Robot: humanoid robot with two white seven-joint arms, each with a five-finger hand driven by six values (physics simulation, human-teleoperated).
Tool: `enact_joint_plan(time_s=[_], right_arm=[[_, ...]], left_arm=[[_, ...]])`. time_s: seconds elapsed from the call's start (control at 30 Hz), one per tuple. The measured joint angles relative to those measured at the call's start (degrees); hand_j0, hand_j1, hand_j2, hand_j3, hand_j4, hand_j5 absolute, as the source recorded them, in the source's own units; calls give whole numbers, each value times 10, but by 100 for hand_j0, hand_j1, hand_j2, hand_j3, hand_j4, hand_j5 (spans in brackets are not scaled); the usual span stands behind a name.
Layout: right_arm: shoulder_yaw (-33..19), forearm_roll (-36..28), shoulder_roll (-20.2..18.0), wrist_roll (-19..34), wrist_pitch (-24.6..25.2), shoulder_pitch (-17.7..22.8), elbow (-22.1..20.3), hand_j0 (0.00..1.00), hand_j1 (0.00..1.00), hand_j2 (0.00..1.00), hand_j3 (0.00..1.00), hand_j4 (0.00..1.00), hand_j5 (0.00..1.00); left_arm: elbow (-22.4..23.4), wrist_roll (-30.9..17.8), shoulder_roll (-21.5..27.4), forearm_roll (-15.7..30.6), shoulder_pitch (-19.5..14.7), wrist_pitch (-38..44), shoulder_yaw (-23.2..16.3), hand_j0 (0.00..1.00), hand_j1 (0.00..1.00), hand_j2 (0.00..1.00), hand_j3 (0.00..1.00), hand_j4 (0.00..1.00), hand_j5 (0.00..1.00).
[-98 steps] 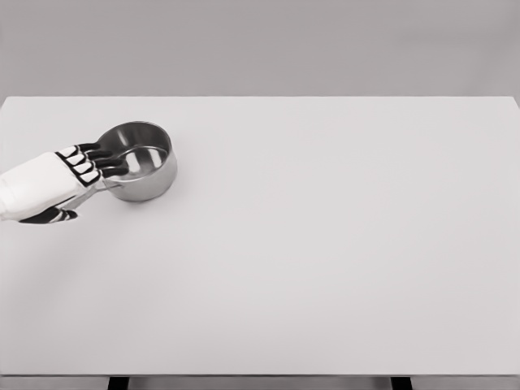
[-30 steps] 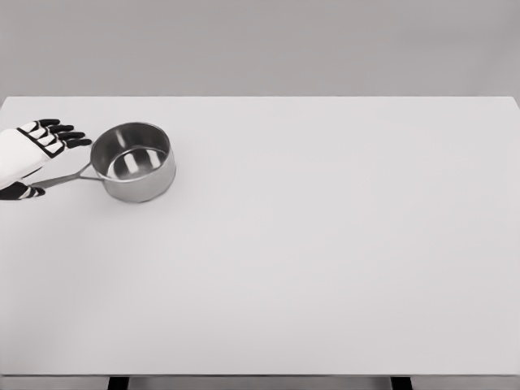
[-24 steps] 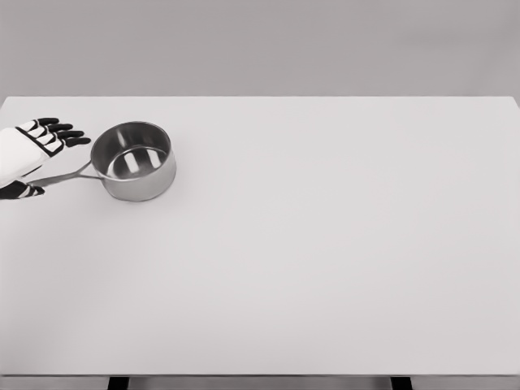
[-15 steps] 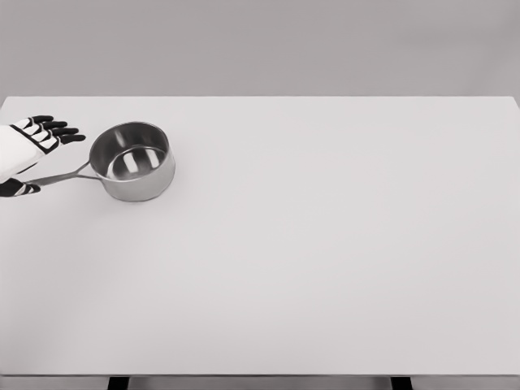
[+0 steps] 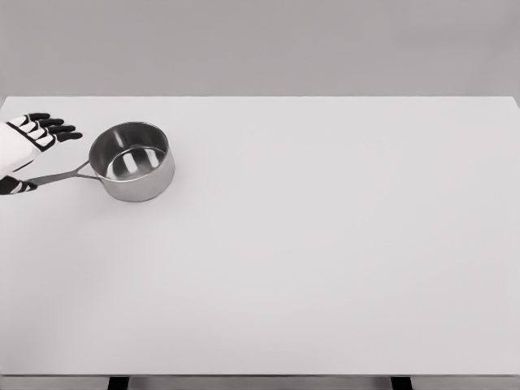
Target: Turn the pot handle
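A small shiny steel pot [image 5: 132, 161] stands on the white table [image 5: 325, 244] at the far left. Its thin handle [image 5: 58, 176] points left and slightly toward me. My left hand [image 5: 24, 146] shows at the picture's left edge, just above the handle's outer end. The fingers [image 5: 57, 127] are spread and stretched toward the pot, and they hold nothing. The thumb [image 5: 16, 186] lies below the handle's end; whether it touches the handle is unclear. My right arm is out of the picture.
The table's far edge [image 5: 260, 97] runs behind the pot against a plain grey wall. Two dark table legs [image 5: 119, 383] show under the near edge.
My left hand has let go of the pot's rim and drawn back left toward the picture's edge. The pot has shifted slightly left, and its handle now lies uncovered.
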Motion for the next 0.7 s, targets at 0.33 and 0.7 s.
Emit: enact_joint_plan(time_s=[0.33, 0.7], right_arm=[[0, 0, 0, 0, 0, 0, 0, 100, 100, 100, 100, 100, 100], [0, 0, 0, 0, 0, 0, 0, 100, 100, 100, 100, 100, 100]], left_arm=[[3, 1, -1, 1, 3, -1, -5, 100, 100, 100, 100, 100, 100], [30, 1, -23, -4, 3, -1, -8, 100, 100, 100, 100, 100, 100]])
